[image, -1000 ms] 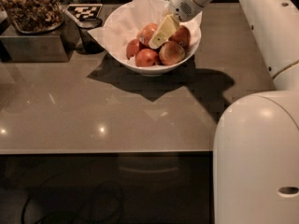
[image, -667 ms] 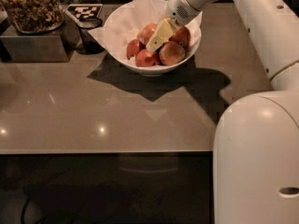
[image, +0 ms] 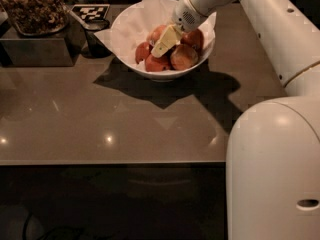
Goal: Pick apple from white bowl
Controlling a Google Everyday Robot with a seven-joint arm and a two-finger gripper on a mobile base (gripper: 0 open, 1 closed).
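- Counting the fruit, five reddish apples (image: 183,57) show, heaped together in the one white bowl (image: 172,74); any beneath them are hidden.
- White paper (image: 136,18) lines the bowl, and its pointed corners stick out over the rim.
- The bowl stands on the grey table (image: 100,119), toward the far edge.
- One small dark cup (image: 95,33) sits just beside the bowl's left side, with one black-and-white marker card (image: 90,11) behind it.
- One dark bin of brown pieces (image: 34,6) stands at the far left.
- One white arm (image: 270,24) reaches in from the right and slopes down toward the left over the bowl.
- The tool (image: 166,41) is tilted and its pale tip is down among the apples, near the middle of the heap.
- The tool is not pinching an apple; whether it is spread cannot be told.
- Since a second ago the tool has slid a little lower and leftward into the heap; the bowl and apples lie as they did.
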